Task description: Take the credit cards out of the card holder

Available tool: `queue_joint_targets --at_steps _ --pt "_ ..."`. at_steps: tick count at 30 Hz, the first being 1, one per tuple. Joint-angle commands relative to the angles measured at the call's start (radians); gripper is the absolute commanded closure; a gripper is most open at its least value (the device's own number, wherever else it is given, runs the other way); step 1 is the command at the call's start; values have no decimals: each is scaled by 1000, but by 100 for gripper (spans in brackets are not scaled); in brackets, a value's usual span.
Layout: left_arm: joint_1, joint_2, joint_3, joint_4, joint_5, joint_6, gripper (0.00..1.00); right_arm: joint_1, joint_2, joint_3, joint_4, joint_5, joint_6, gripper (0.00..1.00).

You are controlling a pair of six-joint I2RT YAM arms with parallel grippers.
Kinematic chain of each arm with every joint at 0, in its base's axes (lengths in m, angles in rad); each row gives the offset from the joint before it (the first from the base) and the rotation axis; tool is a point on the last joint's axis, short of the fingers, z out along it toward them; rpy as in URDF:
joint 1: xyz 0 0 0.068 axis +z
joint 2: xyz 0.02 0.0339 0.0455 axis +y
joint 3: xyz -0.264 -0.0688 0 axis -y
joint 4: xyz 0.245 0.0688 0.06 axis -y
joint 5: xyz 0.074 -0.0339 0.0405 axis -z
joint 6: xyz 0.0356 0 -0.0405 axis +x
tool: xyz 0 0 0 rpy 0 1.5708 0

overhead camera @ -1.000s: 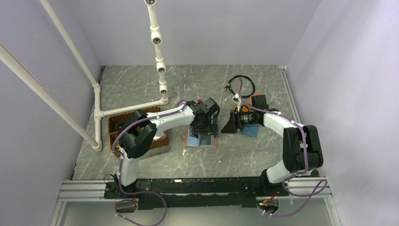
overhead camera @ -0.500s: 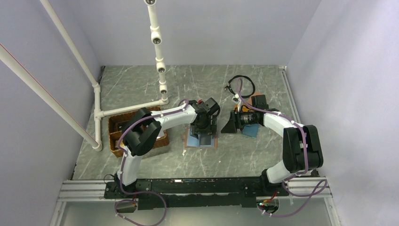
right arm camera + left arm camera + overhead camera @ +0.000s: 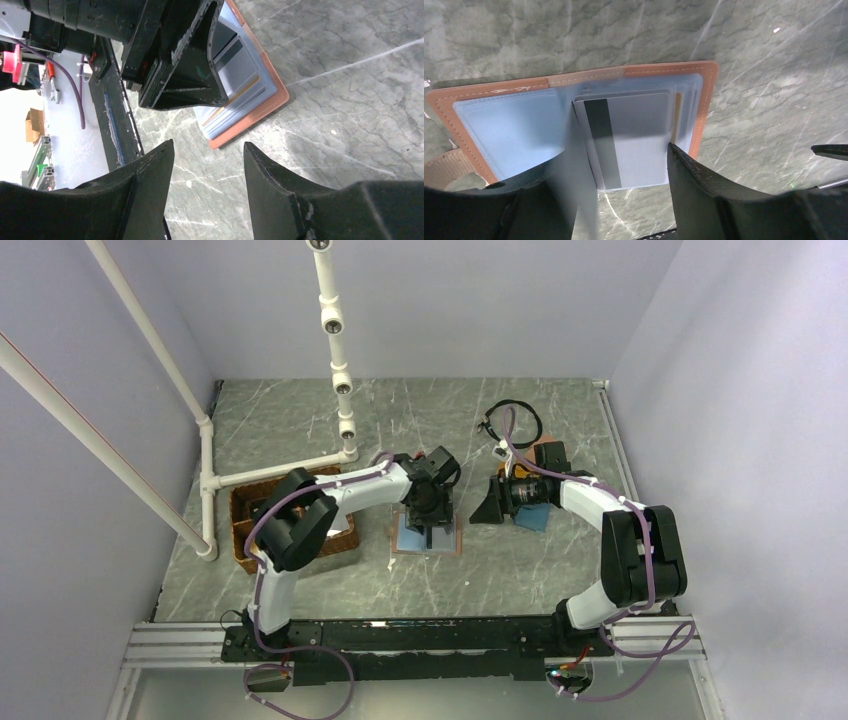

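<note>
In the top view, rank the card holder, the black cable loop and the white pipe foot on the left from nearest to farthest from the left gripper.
1. card holder: directly beneath the left gripper.
2. black cable loop: behind it, to the right.
3. white pipe foot: far out to its left.

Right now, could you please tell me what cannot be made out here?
Left wrist view: one finger of the left tool is motion-blurred, so whether it grips the front credit card is unclear; cards behind show only edges, so no count.
Top view: the left tool covers the back part of the card holder.
Right wrist view: the same tool blocks most of it.
</note>
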Motion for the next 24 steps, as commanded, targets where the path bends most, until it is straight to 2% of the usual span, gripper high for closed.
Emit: queue_joint_targets --at_steps 1,6,11,19,24 --pt "37 -87 -99 114 72 -25 38 -2 -12 19 18 -71 12 44" --pt "81 -156 -217 249 163 -68 42 6 45 63 0 -114 50 45" --pt "105 -222 -297 334 203 -87 40 40 93 107 -39 -113 40 46" --pt "145 -313 -399 393 231 -128 37 81 129 143 -75 -96 23 48" --pt "166 -352 -446 399 231 -146 42 97 136 146 -74 -87 28 48"
